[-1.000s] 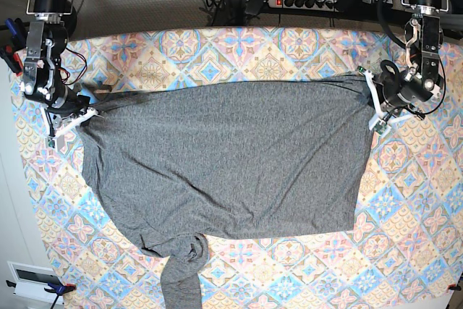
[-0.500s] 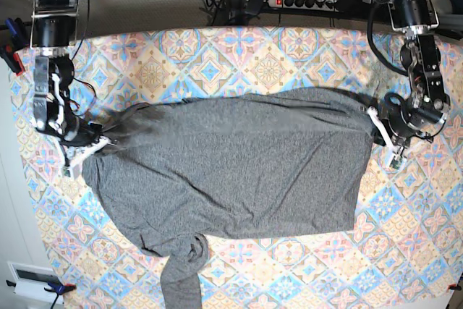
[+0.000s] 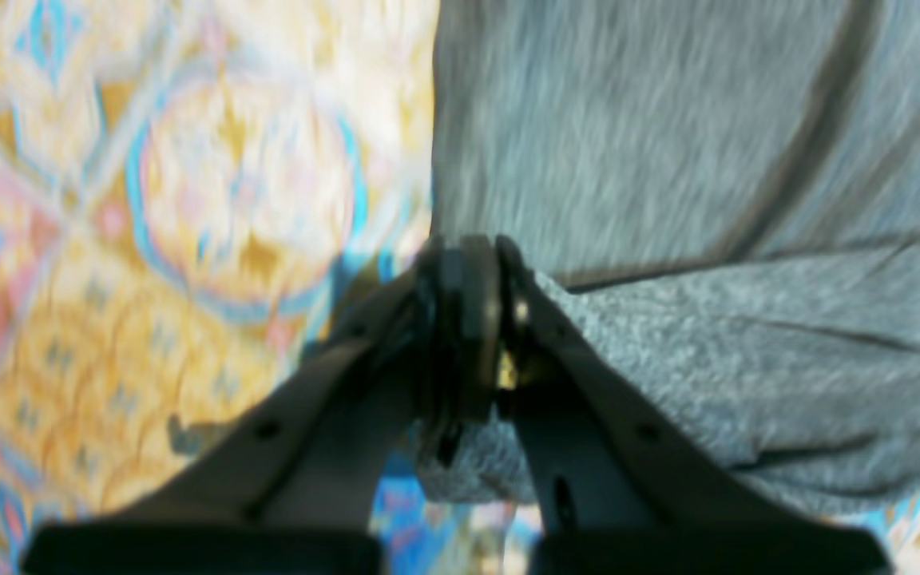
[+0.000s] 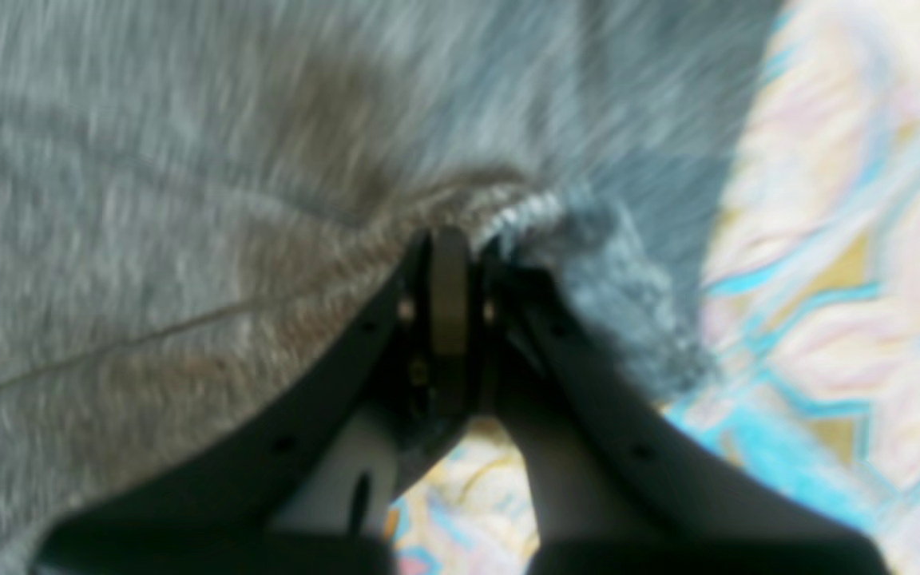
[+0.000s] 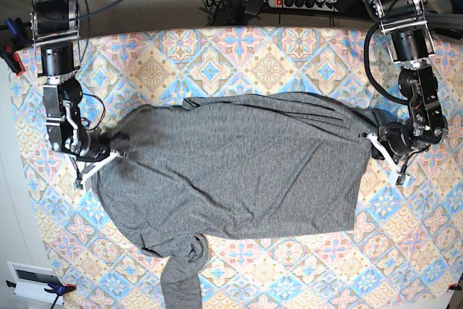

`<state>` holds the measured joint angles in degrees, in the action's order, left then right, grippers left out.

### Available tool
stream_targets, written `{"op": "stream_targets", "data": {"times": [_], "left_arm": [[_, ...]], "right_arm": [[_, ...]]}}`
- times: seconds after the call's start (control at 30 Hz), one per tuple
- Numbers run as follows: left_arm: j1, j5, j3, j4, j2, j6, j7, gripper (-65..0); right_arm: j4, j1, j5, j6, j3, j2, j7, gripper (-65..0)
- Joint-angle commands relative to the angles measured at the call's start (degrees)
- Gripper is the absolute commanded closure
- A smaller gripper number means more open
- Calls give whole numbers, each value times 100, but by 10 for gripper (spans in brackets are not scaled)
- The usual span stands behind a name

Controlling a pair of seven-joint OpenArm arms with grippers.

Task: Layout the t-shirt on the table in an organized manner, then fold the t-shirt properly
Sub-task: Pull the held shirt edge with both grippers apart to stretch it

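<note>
From across the room, the grey t-shirt (image 5: 246,179) lies over the middle of the patterned table (image 5: 427,251), one sleeve (image 5: 181,280) trailing toward the near edge. The left gripper (image 5: 376,142) is at the shirt's upper corner toward the table's right edge, the right gripper (image 5: 108,153) at the corner toward the left edge. Up close on the left wrist, the fingers (image 3: 512,319) are closed on bunched grey cloth. In the right wrist view, the fingers (image 4: 448,295) are pinched shut on a fold.
</note>
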<state>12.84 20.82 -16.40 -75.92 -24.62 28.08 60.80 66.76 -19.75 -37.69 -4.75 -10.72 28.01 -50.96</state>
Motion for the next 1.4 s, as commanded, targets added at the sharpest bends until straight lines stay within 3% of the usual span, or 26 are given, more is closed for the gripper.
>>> {"op": "stream_targets", "data": {"times": [0.0, 0.17, 0.23, 0.37, 0.57, 0.8, 0.9, 1.1, 1.2, 1.37], "left_arm": [[206, 6, -34, 36, -109, -122, -106, 0], [584, 24, -34, 528, -92, -306, -167, 0], [681, 24, -34, 634, -83, -306, -203, 0], [971, 15, -34, 1117, -83, -306, -440, 0], [1191, 15, -17, 1777, -83, -306, -686, 0], [1129, 6, 10, 1794, -83, -306, -695, 0], [1129, 6, 10, 1794, -92, -306, -677, -86], [1129, 68, 10, 1768, -109, -306, -669, -307], [1129, 76, -17, 1759, -127, -289, -669, -346], [1024, 85, -26, 1372, -144, -280, -669, -340]], "right_arm": [[45, -192, 2, 5, 48, 105, 98, 0], [-131, -447, 73, 5, 48, 105, 98, 0], [-237, -623, 442, 5, 48, 78, 98, 0], [-571, -878, 1532, 5, 48, -458, 133, 0], [-993, -922, 3026, 14, 48, -1082, 617, 0], [-993, -922, 3255, 14, 83, -1267, 1127, 0], [-975, -922, 3255, 14, 92, -1267, 1179, -30], [-799, -887, 3264, 14, 92, -1267, 1179, -190], [-395, -808, 3255, 14, 101, -1223, 1171, -245], [528, -263, 3255, 14, 391, -1100, 1136, -281]]}}
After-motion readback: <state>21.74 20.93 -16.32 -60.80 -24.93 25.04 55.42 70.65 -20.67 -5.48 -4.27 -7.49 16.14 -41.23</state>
